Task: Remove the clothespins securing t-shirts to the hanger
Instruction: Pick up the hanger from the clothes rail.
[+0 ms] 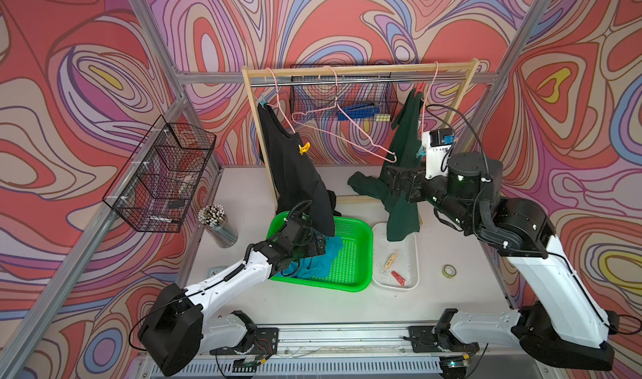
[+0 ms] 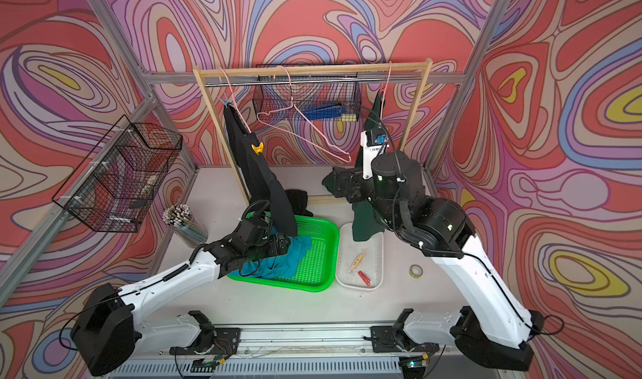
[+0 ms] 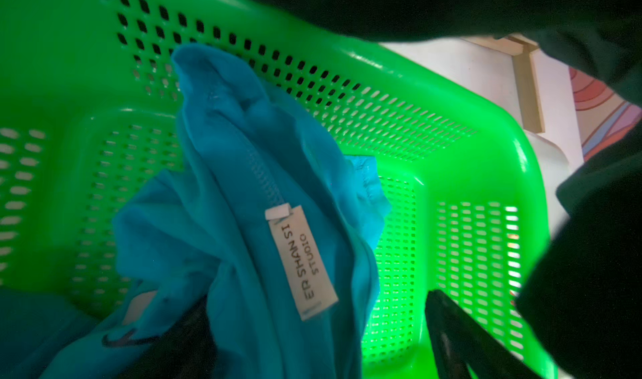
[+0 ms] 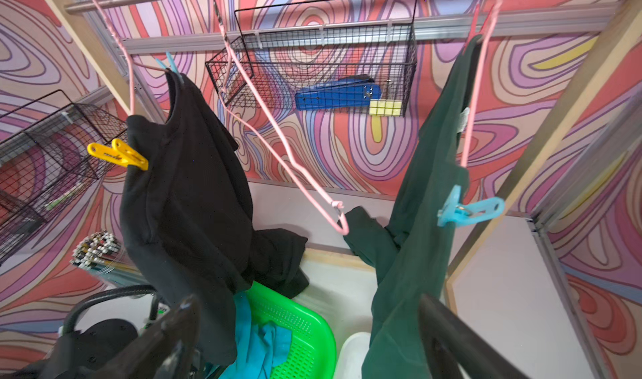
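The black t-shirt [image 1: 295, 172] hangs from a pink hanger [image 1: 278, 92], pinned by a light blue clothespin [image 1: 262, 101] and a yellow one [image 4: 118, 155]. The dark green t-shirt [image 1: 403, 200] hangs on another hanger with a red clothespin [image 1: 419, 86] and a light blue one [image 4: 465, 210]. The middle hanger [image 1: 344, 123] is bare. The turquoise t-shirt [image 3: 225, 186] lies in the green basket [image 1: 347, 255], loose between the wide-apart jaws of my open left gripper [image 3: 314, 304]. My right gripper [image 4: 307, 299] stands open beside the green shirt, holding nothing.
A white tray [image 1: 413, 252] right of the basket holds a beige clothespin [image 1: 389, 259] and a red one [image 1: 398, 278]. A wooden rack [image 1: 357, 70] carries the hangers. Wire baskets [image 1: 163, 172] hang left and behind. A pencil jar [image 1: 217, 224] and tape roll [image 1: 449, 270] stand on the table.
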You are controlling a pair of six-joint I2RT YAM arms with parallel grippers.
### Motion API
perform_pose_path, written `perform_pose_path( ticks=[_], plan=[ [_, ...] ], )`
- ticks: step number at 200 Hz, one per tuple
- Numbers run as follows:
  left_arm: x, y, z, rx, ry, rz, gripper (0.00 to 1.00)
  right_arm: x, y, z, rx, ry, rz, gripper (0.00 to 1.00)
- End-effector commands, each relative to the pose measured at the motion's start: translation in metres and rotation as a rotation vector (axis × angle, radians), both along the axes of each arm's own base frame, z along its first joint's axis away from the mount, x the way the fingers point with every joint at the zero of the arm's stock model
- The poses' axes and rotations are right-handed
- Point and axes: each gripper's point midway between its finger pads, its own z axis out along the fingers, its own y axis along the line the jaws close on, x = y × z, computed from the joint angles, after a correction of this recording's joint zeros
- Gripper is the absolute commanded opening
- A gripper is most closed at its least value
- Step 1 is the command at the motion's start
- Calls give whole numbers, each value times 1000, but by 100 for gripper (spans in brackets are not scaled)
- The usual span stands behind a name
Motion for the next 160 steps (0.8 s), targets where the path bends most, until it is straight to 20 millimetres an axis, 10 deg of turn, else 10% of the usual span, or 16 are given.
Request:
perform_pose_path(
  ticks=[1, 160],
  plan=[
    [0, 0, 46, 1, -111, -77, 100, 13, -19, -8, -74, 30, -81, 98],
    [-29, 31, 116, 30, -187, -117, 100, 88, -92, -17, 18, 172, -143, 98]
  ],
)
